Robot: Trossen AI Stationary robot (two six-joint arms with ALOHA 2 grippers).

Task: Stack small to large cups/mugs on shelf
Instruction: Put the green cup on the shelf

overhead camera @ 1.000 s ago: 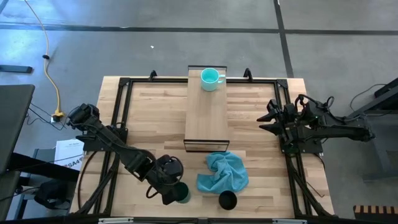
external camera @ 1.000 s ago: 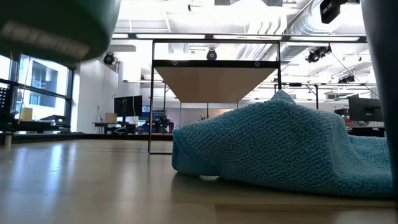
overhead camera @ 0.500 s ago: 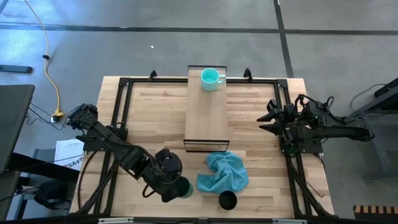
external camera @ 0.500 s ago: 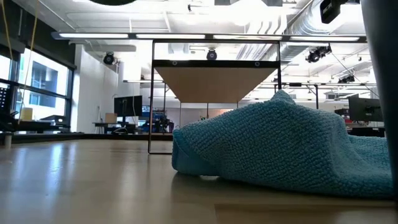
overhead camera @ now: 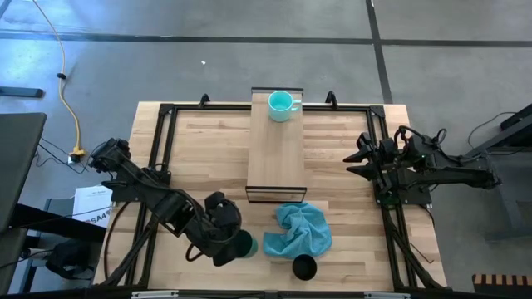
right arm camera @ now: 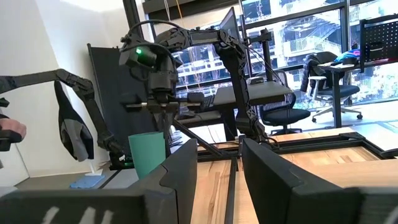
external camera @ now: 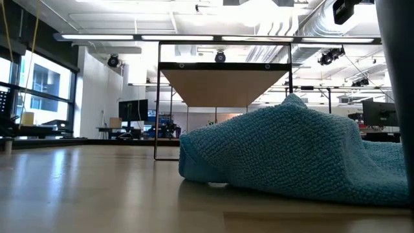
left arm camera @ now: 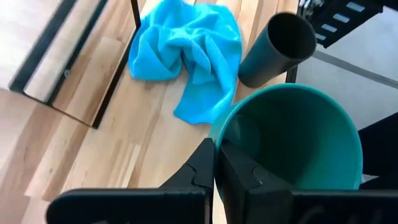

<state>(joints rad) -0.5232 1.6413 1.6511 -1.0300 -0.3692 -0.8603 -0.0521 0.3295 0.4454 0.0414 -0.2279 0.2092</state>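
Crowding the front edge, the blue cloth (overhead camera: 298, 230) lies between the shelf (overhead camera: 275, 149) and the black cup (overhead camera: 304, 267). The left gripper (left arm camera: 214, 163) pinches the dark green cup (left arm camera: 292, 140)'s rim just beside it. The right gripper (right arm camera: 219, 163) waits apart. The low view shows cloth and shelf.

Three cups (overhead camera: 283, 105) (overhead camera: 243, 246) (overhead camera: 304, 267), one blue cloth (overhead camera: 299, 230), one shelf (overhead camera: 275, 154), two arms (overhead camera: 158, 203) (overhead camera: 432, 166).

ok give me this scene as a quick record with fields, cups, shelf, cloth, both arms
turquoise mug: on the shelf's far end
shelf: mid table, otherwise bare
green cup: clamped by the rim in the left end effector, lifted near the table's front edge
black cup: upright at the front edge, beside the blue cloth
right end effector: open, parked at the table's right side
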